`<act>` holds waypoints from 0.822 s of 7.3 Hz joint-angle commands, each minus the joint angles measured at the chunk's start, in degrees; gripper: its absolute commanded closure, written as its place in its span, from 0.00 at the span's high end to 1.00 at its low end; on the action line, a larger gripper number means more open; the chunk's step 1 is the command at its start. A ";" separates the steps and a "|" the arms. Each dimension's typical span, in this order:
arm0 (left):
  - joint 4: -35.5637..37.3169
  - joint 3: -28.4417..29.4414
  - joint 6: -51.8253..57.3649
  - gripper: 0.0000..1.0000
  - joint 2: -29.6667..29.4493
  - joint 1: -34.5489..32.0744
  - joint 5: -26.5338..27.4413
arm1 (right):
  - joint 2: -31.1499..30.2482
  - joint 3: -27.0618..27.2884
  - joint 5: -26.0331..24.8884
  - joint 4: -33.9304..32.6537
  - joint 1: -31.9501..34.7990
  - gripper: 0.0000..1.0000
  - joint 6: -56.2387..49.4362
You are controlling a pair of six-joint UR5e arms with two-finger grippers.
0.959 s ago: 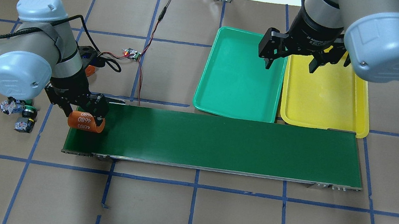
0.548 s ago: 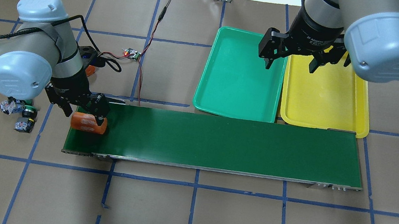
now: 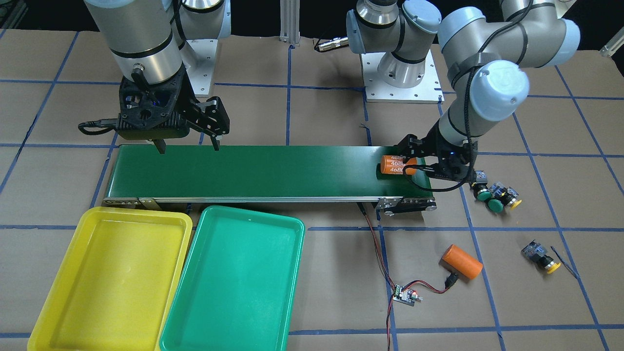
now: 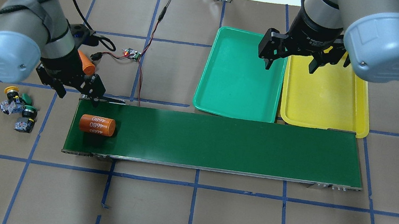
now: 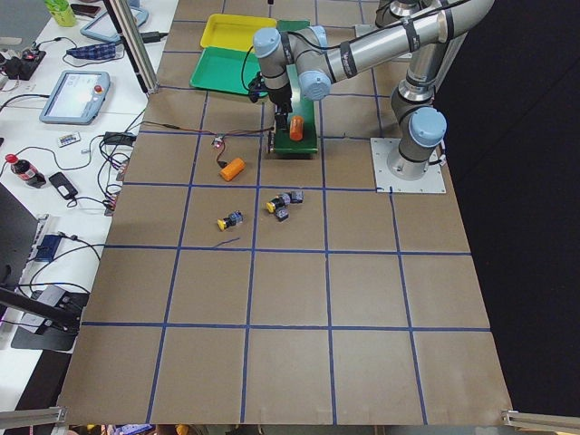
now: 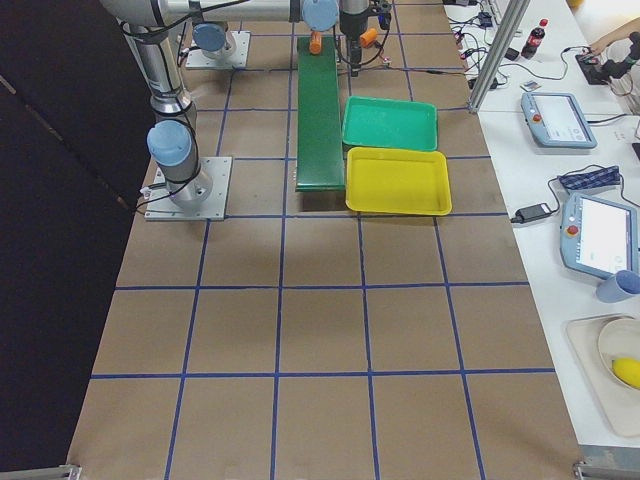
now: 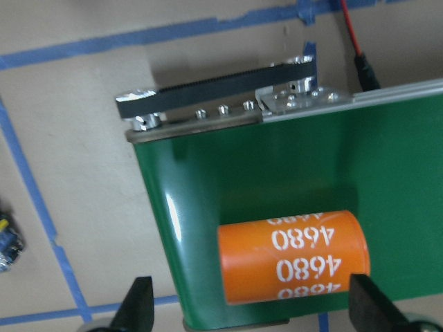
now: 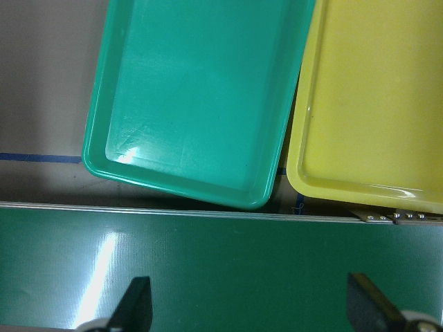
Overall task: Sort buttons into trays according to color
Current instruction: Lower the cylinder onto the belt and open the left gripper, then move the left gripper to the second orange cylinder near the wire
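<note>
Orange cylinder [image 4: 97, 125] lying lengthwise on belt [image 4: 219, 140], clear of spread-apart left fingers [image 4: 95, 99]. Buttons [image 4: 17, 108] lying tipped on desk [image 4: 165, 212] beside them. Right fingers [image 4: 268, 62], apart, hanging over green tray [image 4: 226, 100] and yellow tray [image 4: 326, 114].

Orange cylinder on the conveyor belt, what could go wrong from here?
The orange cylinder lies on its side near the conveyor belt's end, so it might roll off an edge. It is no button: it could end up in the green tray while the buttons lie unsorted on the table.
</note>
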 commanded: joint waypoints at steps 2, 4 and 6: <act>0.74 11.77 7.72 1.00 -6.87 1.21 -0.12 | -0.08 0.02 0.00 -0.28 0.09 1.00 0.00; 10.46 16.18 17.43 1.00 -14.78 2.61 0.49 | -0.26 0.02 0.00 -0.11 0.18 1.00 0.00; 18.36 14.97 24.97 0.98 -20.77 4.81 0.49 | 0.00 0.02 0.00 -0.11 0.18 1.00 0.00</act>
